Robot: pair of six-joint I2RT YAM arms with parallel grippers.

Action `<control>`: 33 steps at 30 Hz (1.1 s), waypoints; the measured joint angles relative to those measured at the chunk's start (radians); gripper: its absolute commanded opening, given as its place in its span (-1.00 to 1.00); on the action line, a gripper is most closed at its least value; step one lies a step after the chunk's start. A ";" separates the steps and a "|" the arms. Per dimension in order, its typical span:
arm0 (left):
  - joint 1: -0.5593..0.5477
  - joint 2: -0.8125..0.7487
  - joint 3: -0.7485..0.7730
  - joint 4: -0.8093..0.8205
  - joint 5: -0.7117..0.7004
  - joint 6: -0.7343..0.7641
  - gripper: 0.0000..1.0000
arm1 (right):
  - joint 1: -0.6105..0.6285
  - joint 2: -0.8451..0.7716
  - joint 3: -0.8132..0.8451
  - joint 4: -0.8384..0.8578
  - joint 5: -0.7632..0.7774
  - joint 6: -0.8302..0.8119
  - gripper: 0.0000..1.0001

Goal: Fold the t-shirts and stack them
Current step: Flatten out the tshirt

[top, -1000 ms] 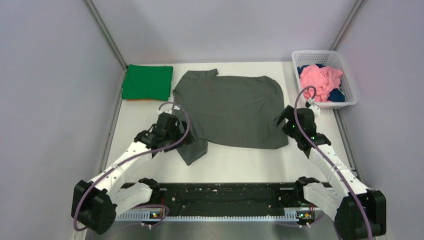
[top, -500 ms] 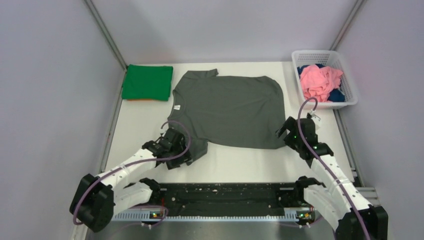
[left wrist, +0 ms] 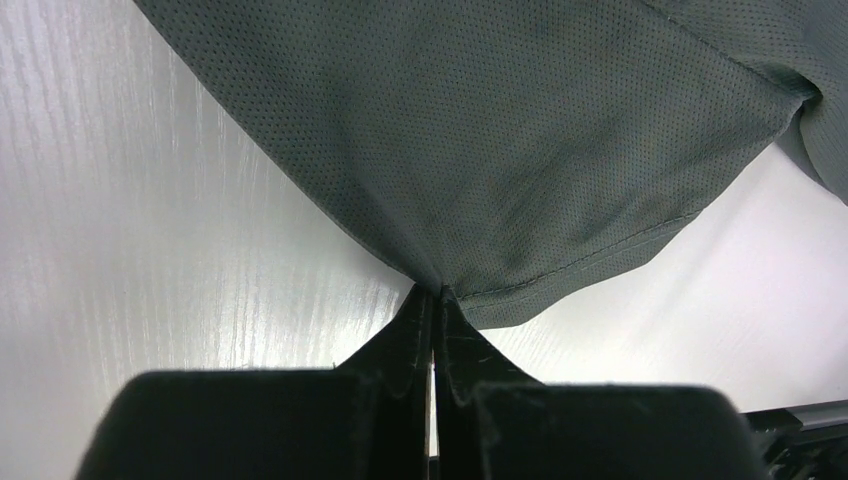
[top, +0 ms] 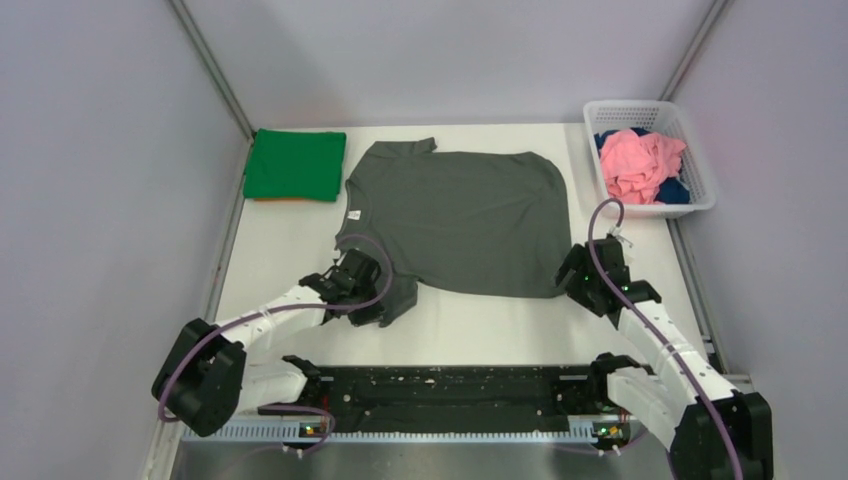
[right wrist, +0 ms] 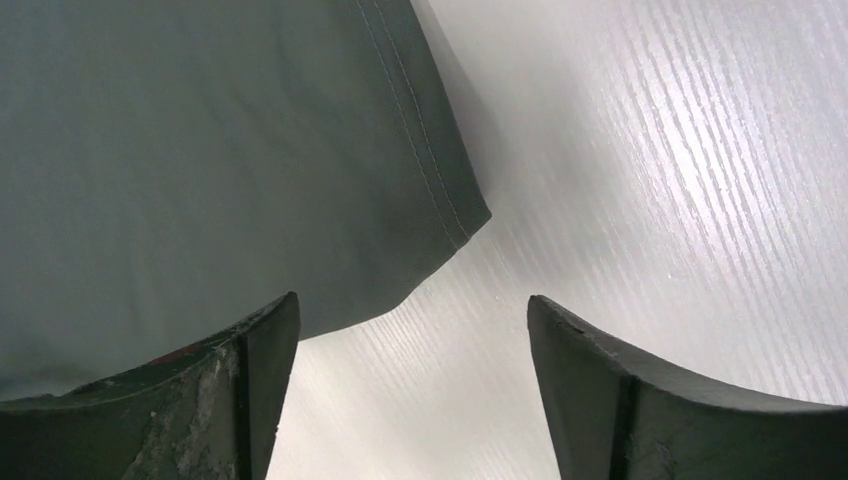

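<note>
Dark grey t-shirt (top: 460, 215) flat at frame centre, left gripper (left wrist: 432, 292) pinching its sleeve edge — lower left, right gripper (right wrist: 410, 305) spread wide at its hem corner — lower right.

The dark grey t-shirt (top: 460, 220) has a fine pin-dot weave (plain from above); the others are a bright green t-shirt (top: 295, 165), pink t-shirt (top: 640, 160) and dark blue t-shirt (top: 678, 191), with a white lattice basket (top: 655, 108).

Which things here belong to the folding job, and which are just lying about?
Job: dark grey t-shirt, spread on the table and pinched by the left gripper; folded green t-shirt; pink t-shirt and dark blue t-shirt, both in the white basket.
Lying about: white basket; table.
</note>
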 measured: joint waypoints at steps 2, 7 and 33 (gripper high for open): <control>-0.001 0.000 0.000 0.002 0.000 0.000 -1.00 | 0.000 0.008 0.000 -0.002 -0.011 0.001 0.29; -0.002 -0.020 -0.009 -0.005 -0.010 0.001 -1.00 | 0.000 0.035 -0.024 0.017 -0.056 0.019 0.07; -0.002 -0.275 0.225 -0.181 -0.213 0.069 -1.00 | 0.000 0.037 0.031 0.098 -0.043 0.030 -1.00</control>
